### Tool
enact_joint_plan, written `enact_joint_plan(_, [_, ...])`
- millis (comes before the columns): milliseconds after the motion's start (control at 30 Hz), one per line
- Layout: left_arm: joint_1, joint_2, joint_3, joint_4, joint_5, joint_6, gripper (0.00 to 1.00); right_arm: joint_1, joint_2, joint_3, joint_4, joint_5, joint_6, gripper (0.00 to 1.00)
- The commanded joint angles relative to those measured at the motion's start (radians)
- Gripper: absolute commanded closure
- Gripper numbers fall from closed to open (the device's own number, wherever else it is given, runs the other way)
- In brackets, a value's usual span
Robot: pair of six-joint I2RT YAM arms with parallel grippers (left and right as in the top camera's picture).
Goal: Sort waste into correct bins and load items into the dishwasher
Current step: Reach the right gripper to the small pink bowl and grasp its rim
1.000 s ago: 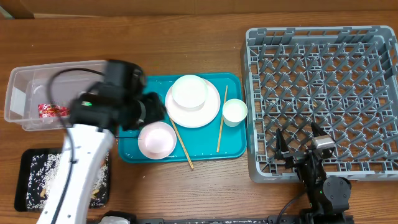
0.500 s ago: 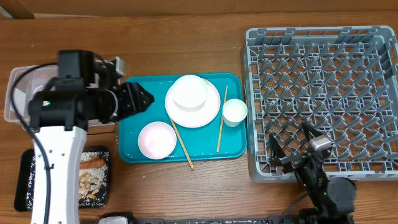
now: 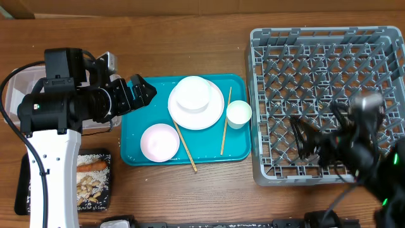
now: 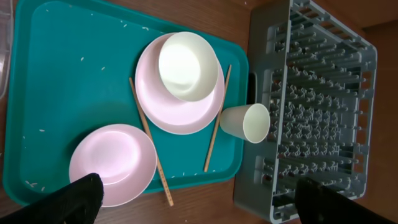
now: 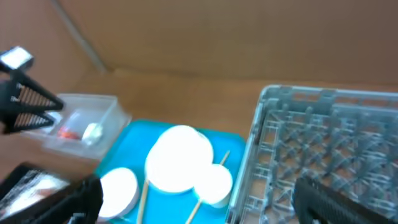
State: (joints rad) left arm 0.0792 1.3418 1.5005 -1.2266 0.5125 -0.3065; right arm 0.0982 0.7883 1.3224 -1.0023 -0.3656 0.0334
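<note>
Tray (image 3: 136, 130) left of rack (image 3: 329, 57); tissue (image 5: 92, 130) apparently in tub (image 5: 84, 99).

The light is bright and even, and the shadows are soft and thin. The left wrist view is sharp. The right wrist view is all blurry, even the big grey plastic dish rack (image 5: 323, 143). In the overhead view, the black right arm (image 3: 354, 142) looks smeared.

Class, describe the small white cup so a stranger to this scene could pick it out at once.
Find the teal tray mid-table, then its edge nearest the grey dish rack. The cup stands there beside a chopstick, smaller than the white bowl or pink bowl and off the plate.
</note>
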Motion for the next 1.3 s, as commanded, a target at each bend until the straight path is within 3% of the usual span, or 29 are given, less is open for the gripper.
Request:
enact_joint_plan(0, [-0.001,-0.005,0.02,0.003,0.003,0.011,0.0,0.0,0.114,0.136,-0.068,-0.097,0.005,0.0])
enact_joint_plan(167, [0.001,-0.005,0.02,0.013,-0.077,0.011,0.0,0.0,0.213,0.151,-0.125,-0.324,0.042,0.0])
enact_joint_plan(267, [0.018,-0.002,0.02,0.024,-0.121,-0.052,0.01,0.017,0.304,0.151,-0.208,-0.284,0.053,0.0])
enact_joint_plan(367, [0.042,0.002,0.02,0.024,-0.117,-0.088,0.34,0.063,0.388,0.151,-0.261,-0.164,0.045,0.0])
enact_joint_plan(433, [0.045,0.005,0.02,-0.008,-0.116,-0.083,0.46,0.092,0.44,0.151,-0.28,-0.084,0.046,0.0])
enact_joint_plan(500, [0.043,0.012,0.019,-0.084,-0.146,-0.076,0.51,0.103,0.481,0.151,-0.291,-0.056,0.046,0.0])
enact_joint_plan(567, [0.035,0.019,0.0,-0.199,-0.26,-0.03,0.5,0.103,0.518,0.151,-0.295,-0.074,0.047,0.0])
enact_joint_plan(700, [0.033,0.019,-0.062,-0.27,-0.468,-0.031,0.5,0.139,0.544,0.151,-0.292,-0.162,0.051,0.0])
enact_joint_plan(833, [0.058,0.02,-0.115,-0.256,-0.549,-0.03,0.44,0.275,0.565,0.151,-0.265,-0.02,0.121,0.01])
enact_joint_plan(933, [0.101,0.019,-0.11,-0.219,-0.517,-0.018,0.44,0.386,0.595,0.15,-0.231,0.044,0.18,0.01])
enact_joint_plan(1067, [0.142,0.019,-0.063,-0.151,-0.242,0.163,0.43,0.523,0.659,0.15,-0.156,0.098,0.251,0.0])
enact_joint_plan(1133, [0.163,0.019,-0.024,-0.126,-0.131,0.196,0.41,0.589,0.707,0.15,-0.112,0.138,0.284,0.0])
enact_joint_plan(1200, [0.175,0.019,0.006,-0.105,-0.111,0.195,0.38,0.639,0.752,0.15,-0.072,0.14,0.29,0.0])
enact_joint_plan(1267, [0.185,0.019,0.027,-0.083,-0.112,0.195,0.21,0.692,0.805,0.15,-0.027,0.141,0.289,0.0])
